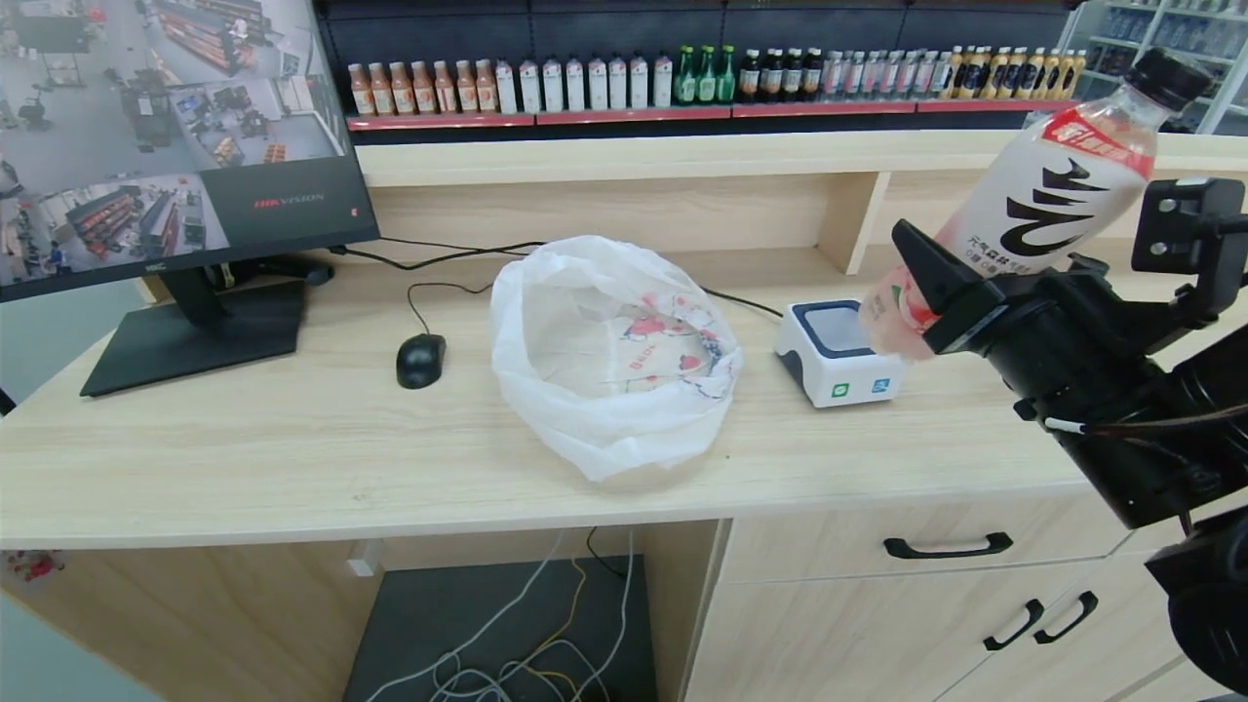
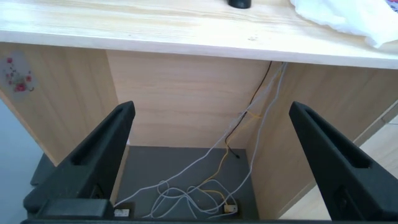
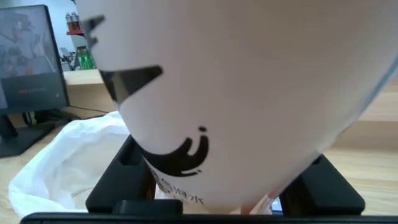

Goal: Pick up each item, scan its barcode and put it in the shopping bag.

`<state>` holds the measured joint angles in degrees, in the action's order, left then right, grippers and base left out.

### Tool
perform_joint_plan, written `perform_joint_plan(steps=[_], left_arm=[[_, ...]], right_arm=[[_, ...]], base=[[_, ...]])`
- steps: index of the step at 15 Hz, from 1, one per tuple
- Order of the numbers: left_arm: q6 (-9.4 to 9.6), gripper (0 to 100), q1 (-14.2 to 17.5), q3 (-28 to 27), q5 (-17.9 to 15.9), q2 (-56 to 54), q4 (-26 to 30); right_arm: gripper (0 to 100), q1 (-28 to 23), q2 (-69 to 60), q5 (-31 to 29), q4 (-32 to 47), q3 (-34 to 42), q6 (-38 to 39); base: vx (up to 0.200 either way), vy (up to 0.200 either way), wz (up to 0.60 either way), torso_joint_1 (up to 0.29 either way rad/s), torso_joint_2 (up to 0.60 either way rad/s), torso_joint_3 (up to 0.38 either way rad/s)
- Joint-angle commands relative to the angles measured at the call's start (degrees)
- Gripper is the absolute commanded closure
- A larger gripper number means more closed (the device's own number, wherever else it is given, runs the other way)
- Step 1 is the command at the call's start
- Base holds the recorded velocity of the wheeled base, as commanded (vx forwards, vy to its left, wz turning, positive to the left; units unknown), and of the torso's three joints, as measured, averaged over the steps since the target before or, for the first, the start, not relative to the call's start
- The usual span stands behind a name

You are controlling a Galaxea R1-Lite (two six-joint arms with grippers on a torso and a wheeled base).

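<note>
The left pincer (image 2: 211, 112) hangs spread and empty below the desk (image 2: 155, 31) edge. The right pincer (image 1: 951, 283) pinches the bottle (image 1: 1053, 185) near its base, tilted, base close by the scanner (image 1: 838, 366). Held so low, the bottle could pivot or slip, and its barcode may miss the window. Beside the scanner, the limp bag (image 1: 614, 351) might fold shut under a drop.

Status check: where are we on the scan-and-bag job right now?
Done: nothing confirmable; the shopping bag sits open, contents unclear. In hand: the right hand grips a tilted bottle, its base by the scanner, so scanning looks under way. Left: bagging that bottle. The left hand hangs open below the counter.
</note>
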<state>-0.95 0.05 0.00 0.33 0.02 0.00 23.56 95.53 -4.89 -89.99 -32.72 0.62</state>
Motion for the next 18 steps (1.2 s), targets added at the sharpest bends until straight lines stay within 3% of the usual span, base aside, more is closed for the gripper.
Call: perform_joint_plan(steps=[1,9,18], left_arm=[[-0.02,0,0.04,0.0,0.02,-0.02,0.0],[0.07,0,0.04,0.0,0.02,-0.02,0.0],[0.42,0,0.04,0.0,0.02,-0.02,0.0]], right_arm=[[100,0.08,-0.16,-0.03,-0.01,0.11,0.08],[100,-0.01,-1.83,-0.03,-0.01,1.52,-0.09],[100,4.38,-0.52,-0.03,-0.01,3.1,-3.08]], base=[[0.0,0.2,0.0,0.002,0.0,0.007],[0.0,0.2,0.0,0.002,0.0,0.003],[0.0,0.0,0.0,0.0,0.0,0.0]])
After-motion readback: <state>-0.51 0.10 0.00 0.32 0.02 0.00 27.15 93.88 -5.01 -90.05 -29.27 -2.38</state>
